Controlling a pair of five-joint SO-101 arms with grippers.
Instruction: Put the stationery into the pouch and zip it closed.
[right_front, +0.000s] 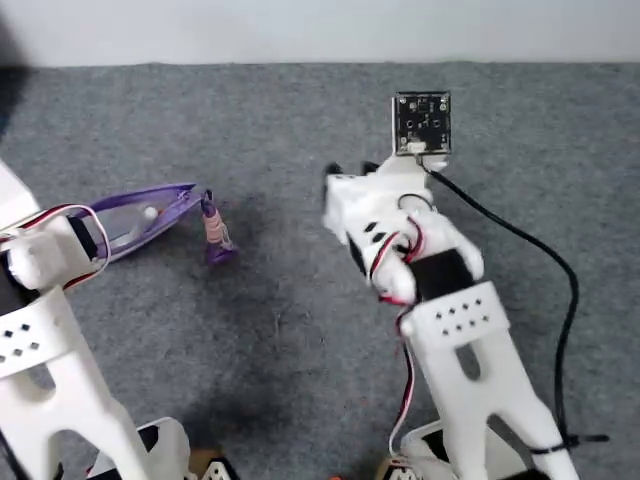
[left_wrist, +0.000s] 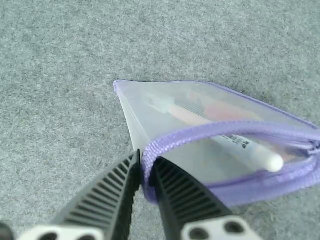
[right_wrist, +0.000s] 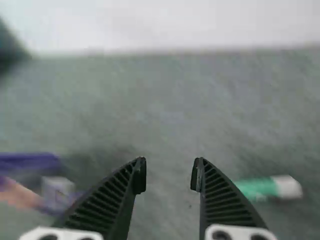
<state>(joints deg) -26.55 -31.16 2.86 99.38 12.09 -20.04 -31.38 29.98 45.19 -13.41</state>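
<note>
Left fingers (left_wrist: 111, 189) on pouch (left_wrist: 165, 117) rim, likely pen (left_wrist: 252, 152) inside

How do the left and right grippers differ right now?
The left gripper is shut on the zipper edge of the purple pouch; the right gripper is open and holds nothing. The left gripper sits at the pouch, while the right gripper hangs over grey carpet near a green item. Both have black ridged fingers.
</note>
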